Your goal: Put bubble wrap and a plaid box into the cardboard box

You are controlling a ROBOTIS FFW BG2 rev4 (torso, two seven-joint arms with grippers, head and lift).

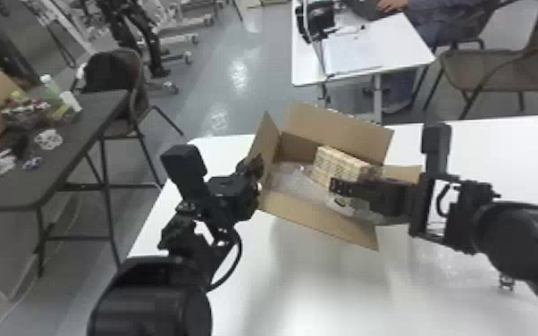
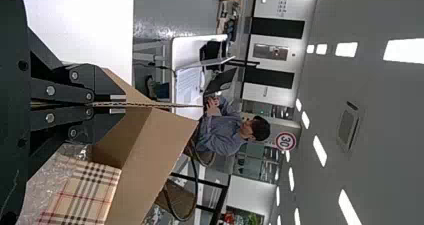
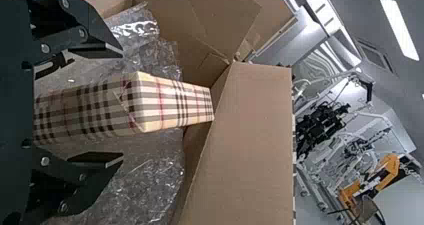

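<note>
Supporting the work, white tabletop [image 1: 313, 286]. On it the cardboard box [image 1: 319, 225], open at the top, flaps spread.

Wrap [image 1: 288, 181] next: crumpled, clear, in the cardboard box, showing on both sides of the plaid box. Some bunches toward the near right side; cannot tell if every bit is below the rim.

Plaid box [image 1: 339, 165] also inside, toward the right and far side, amid the wrap.

Right tool [image 3: 121, 105]: fingers spread, one either side of the plaid box, gap at the tips; no grip seen. Left tool [image 2: 117, 105]: pressed together on the left flap [image 1: 264, 136].

Judgement: both items in, packing all but done. Left: perhaps settling them lower, then drawing the right tool clear.
</note>
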